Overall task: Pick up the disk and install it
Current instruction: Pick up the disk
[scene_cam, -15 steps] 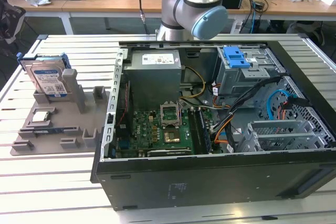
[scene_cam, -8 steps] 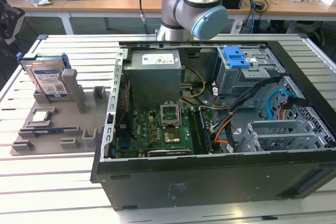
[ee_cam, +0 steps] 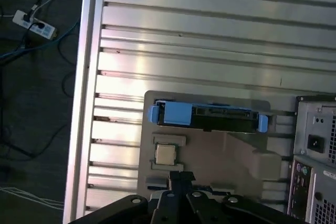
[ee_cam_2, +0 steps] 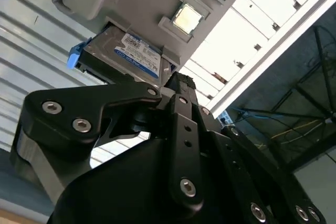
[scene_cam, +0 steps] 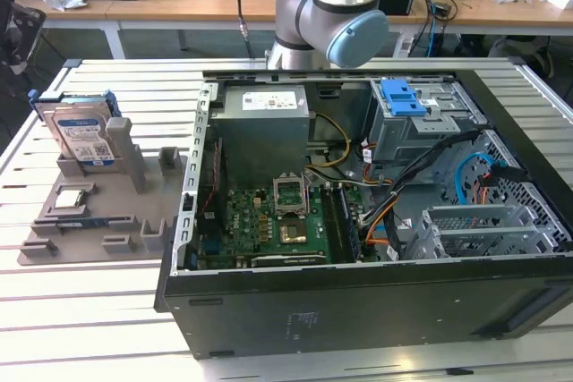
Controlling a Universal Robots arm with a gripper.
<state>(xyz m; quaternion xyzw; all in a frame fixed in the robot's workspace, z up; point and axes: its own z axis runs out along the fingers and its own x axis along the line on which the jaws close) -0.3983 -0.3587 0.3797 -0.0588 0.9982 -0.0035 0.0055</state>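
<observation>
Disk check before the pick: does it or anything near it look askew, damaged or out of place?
Nothing stands out. The disk stands on edge in a slot of the grey holder, and the processor chip lies flat in its recess.

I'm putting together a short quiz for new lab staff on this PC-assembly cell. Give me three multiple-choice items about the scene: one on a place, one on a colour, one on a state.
1. Where is the disk?
A. In a drive bay inside the case
B. Standing in the grey holder, on the exterior view's left of the computer case
C. Lying flat on the bare table slats

2. What colour is the bracket framing the disk?
A. Red
B. Yellow
C. Blue

3. What state is the computer case in?
A. Open, with the motherboard exposed
B. Closed, side panel on
C. Tipped upside down

Answers:
1 B: the exterior view shows the disk upright in the holder beside the case.
2 C: blue plastic edges the disk in both wrist views.
3 A: the board and cables lie in plain sight.
</observation>
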